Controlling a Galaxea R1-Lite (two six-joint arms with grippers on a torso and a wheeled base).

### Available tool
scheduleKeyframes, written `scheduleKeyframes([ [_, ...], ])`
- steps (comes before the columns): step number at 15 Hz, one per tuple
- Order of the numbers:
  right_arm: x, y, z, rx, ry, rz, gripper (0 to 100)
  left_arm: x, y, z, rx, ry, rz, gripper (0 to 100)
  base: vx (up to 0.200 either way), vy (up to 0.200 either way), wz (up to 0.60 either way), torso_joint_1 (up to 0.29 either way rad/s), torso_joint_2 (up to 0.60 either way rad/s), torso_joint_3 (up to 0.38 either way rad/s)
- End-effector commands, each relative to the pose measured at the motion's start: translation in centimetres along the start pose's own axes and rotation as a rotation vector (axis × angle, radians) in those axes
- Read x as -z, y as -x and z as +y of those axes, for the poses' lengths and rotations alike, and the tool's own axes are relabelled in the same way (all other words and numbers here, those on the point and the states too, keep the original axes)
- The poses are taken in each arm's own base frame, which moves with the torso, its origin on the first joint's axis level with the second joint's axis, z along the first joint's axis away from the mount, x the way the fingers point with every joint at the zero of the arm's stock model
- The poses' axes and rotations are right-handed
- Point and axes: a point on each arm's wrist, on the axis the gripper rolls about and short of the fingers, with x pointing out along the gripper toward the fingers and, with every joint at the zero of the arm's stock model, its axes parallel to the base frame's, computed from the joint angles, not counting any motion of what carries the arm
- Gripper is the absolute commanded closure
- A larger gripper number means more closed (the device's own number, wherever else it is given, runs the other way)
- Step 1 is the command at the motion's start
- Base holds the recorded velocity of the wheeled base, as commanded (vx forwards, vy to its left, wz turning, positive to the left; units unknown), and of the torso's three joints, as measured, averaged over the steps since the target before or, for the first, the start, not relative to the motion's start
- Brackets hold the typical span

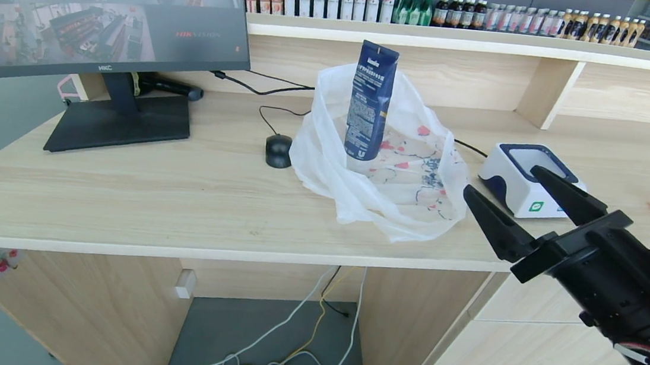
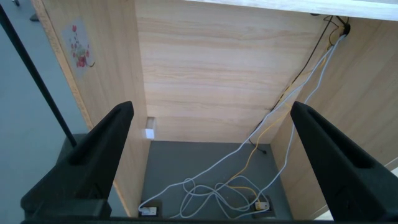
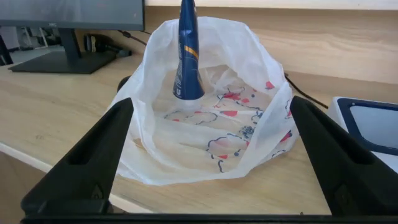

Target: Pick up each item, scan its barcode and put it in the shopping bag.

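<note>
Down under the counter point(image 1: 120, 198) edge, the left gripper point(image 2: 211, 106) hangs wide open with nothing in it, facing the cubby where the cables point(image 2: 230, 186) lie. Up at the counter's front right, the right gripper point(image 1: 501, 180) is spread wide and empty too, pointing at the shopping bag point(image 1: 413, 197) just beyond its tips.

The blue pouch point(image 1: 370, 103) stands upright inside the bag, top poking above the rim, so I'd say this item is bagged and the job now is getting clear for the next one. My take: back out along the line it's pointing and keep the fingers off that thin plastic. One snag could drag the bag and tip the tall pouch. Don't swing wide either, since the scanner point(image 1: 515, 189) sits just right of the bag.

Farther back are the mouse point(image 1: 278, 150), the monitor point(image 1: 103, 6) and a shelf of bottles point(image 1: 437, 11).
</note>
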Motion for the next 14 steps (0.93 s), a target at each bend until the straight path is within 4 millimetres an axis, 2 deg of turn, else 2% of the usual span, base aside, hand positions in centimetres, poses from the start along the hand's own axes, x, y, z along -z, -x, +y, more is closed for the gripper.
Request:
scheduleKeyframes([
  [1, -0.14, 1.08, -0.07, 0.000, 0.013, 0.007, 0, 0.00, 0.00, 0.00, -0.001, 0.001, 0.000, 0, 0.000, 0.000, 0.00, 0.000, 0.00, 0.000],
  [12, -0.12, 0.88, -0.09, -0.001, 0.009, 0.006, 0, 0.00, -0.01, 0.00, -0.001, 0.002, 0.001, 0, 0.000, 0.000, 0.00, 0.000, 0.00, 0.000],
  [14, -0.02, 0.91, -0.08, 0.000, 0.009, 0.010, 0, -0.02, 0.00, 0.00, 0.001, 0.002, -0.002, 0, 0.000, -0.200, 0.00, 0.005, 0.00, 0.002],
])
